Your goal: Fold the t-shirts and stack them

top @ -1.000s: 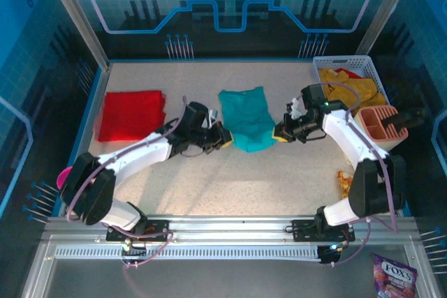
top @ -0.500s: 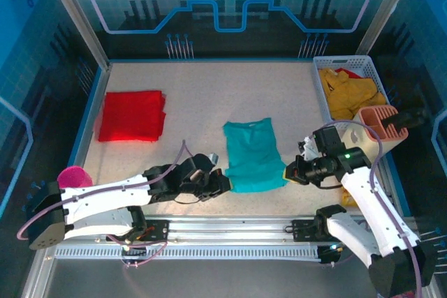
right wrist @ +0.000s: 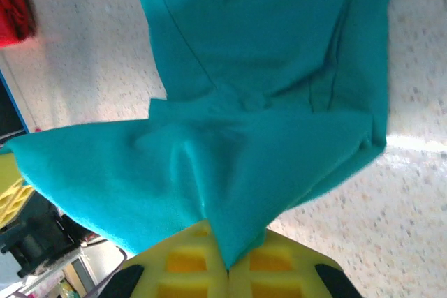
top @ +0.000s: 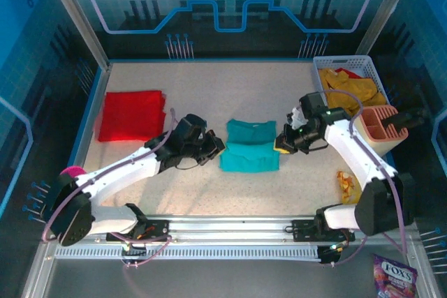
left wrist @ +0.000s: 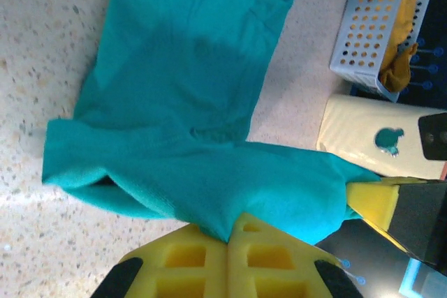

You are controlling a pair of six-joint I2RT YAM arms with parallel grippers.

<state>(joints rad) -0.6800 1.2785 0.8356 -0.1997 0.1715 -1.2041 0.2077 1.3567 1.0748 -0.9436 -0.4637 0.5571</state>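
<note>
While both arms reach in from the near edge, the speckled worktop [top: 209, 95] carries every garment. The teal t-shirt [top: 249, 153] lies at its middle, its near part held up off the worktop by both tools, with the collar at the far side. A folded red t-shirt [top: 131, 115] sits at the far left, well apart from it. At the far right, a white basket [top: 346, 61] holds the mustard-yellow t-shirts [top: 353, 92], not yet folded.

The left tool [top: 213, 148] is at the teal shirt's left edge and the right tool [top: 283, 143] at its right edge. The wrist views show each clenched on a bunched corner of teal cloth between its yellow pads.

The fold looks close to being laid, and the risks lie in the letting go:

- If one tool lets go before the other, the top layer could land skewed.
- If the pinched corners are gathered thick, they may spring back and leave lumps at both sides.
- If the pads catch the lower layer too, pulling away could drag the whole shirt and undo the fold.
- A crooked bundle would then sit badly on the red one.
</note>
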